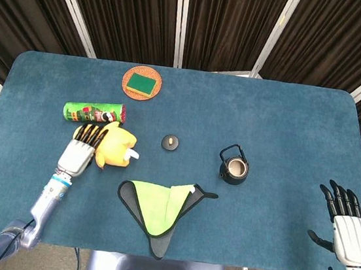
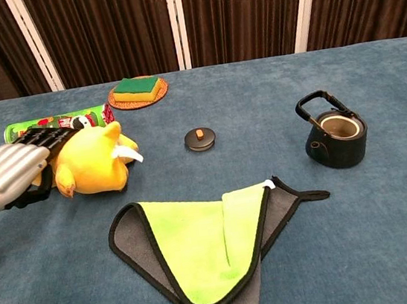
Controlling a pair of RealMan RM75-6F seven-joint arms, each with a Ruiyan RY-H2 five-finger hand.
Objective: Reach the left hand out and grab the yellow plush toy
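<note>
Left hand (image 2: 8,176) at mid-left of frame w/ fingers wrapped on soft yellow plush toy (image 2: 94,165); looks light, squishy; hold round its fat middle; right hand (image 1: 347,225) spread, empty.

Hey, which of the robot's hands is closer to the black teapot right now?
Right, though only by a little. The right hand hovers open over the table's front right corner, beyond the teapot. The left hand holds the yellow plush toy across the table.

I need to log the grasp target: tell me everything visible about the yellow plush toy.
The yellow plush toy is soft, rounded and fuzzy, with a white tag sticking out on its right side. It lies on the blue table, just in front of the green can. The left hand wraps its dark fingers over the toy's left side.
</note>
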